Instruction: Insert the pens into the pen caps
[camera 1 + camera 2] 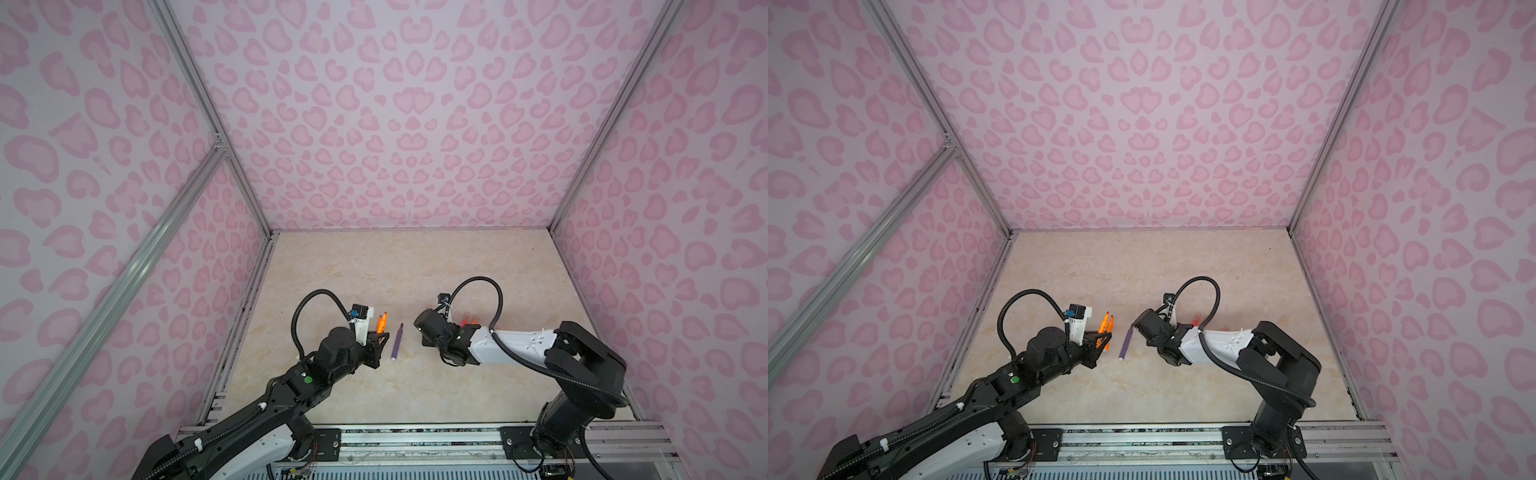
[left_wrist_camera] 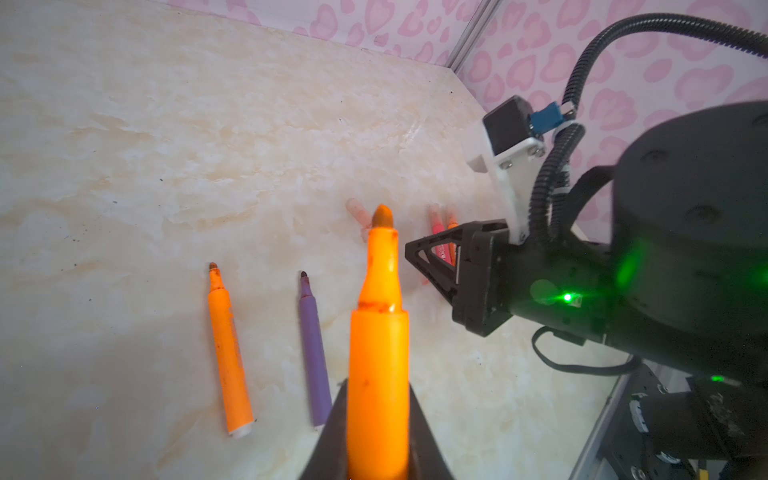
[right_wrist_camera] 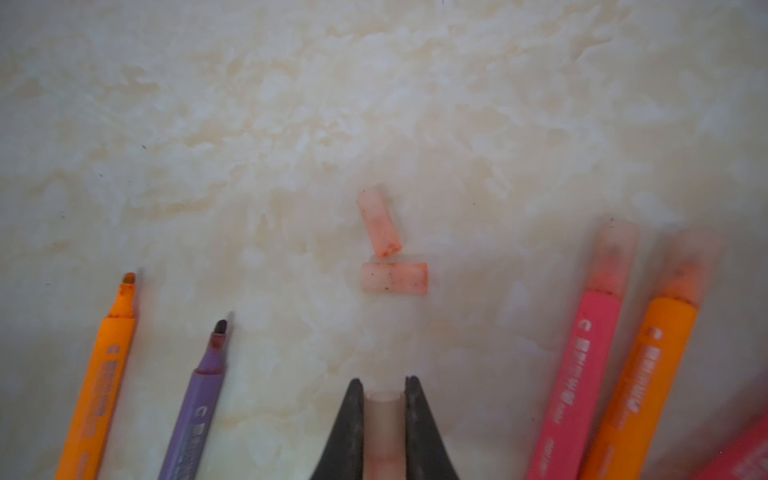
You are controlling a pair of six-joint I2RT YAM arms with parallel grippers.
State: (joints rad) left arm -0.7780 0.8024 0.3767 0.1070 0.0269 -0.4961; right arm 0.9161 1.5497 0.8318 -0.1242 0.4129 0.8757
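Well: white lettering on pen barrels, too blurred to read. Red pen [image 3: 744, 457] cut off at frame corner. Left gripper [image 2: 376, 384] clamped on orange pen [image 2: 378, 340], bare tip sticking out ahead. Right gripper [image 3: 384, 384] pinched on clear cap [image 3: 384, 419]. Two loose caps [image 3: 380, 222] [image 3: 395, 278] just ahead of its tips. Purple pen [image 3: 195, 411] off to one side, capped pink pen [image 3: 582, 365] to other.

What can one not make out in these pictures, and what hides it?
- Held pen cap, two loose pen caps: hidden under the right gripper in both top views.
- Pink pen, capped orange pen: blurred, butt ends cut off by the right wrist view's edge.
- Red object: mostly cut off there, unidentifiable.
- Held orange pen: rear hidden inside the left gripper, left wrist view.
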